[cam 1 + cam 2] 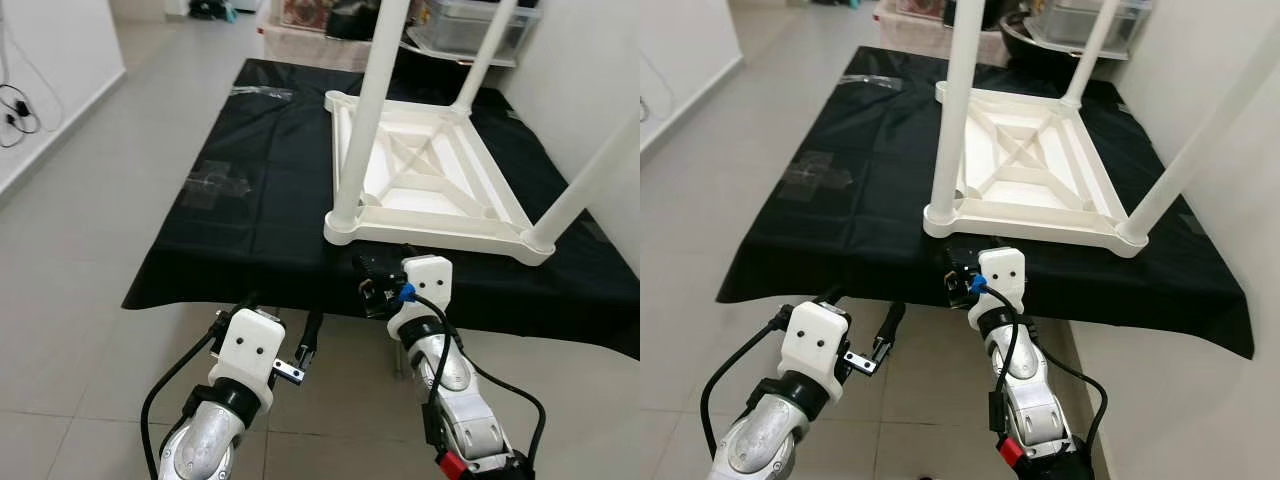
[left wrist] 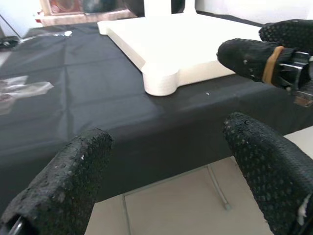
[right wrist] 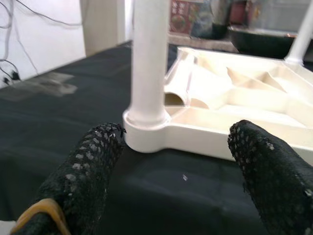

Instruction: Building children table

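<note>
A white children's table [image 1: 420, 170] lies upside down on a black-covered work table [image 1: 250, 200]. Three white legs stand up from its corners, the nearest one [image 1: 365, 120] at the near left corner. My right gripper [image 1: 372, 283] is open at the work table's front edge, just below and in front of that corner; in the right wrist view the leg [image 3: 146, 58] rises between its fingers [image 3: 83, 181]. Lower and further left, my left gripper [image 1: 280, 320] is open and holds nothing, in front of the black cloth. The left wrist view has the table's corner [image 2: 161, 81] ahead.
Patches of clear tape [image 1: 215, 185] lie on the black cloth at the left. Storage boxes [image 1: 470, 25] stand behind the work table. A white wall [image 1: 590, 80] runs close along the right. Cables [image 1: 15, 110] hang by the left wall. Tiled floor [image 1: 80, 250] lies to the left.
</note>
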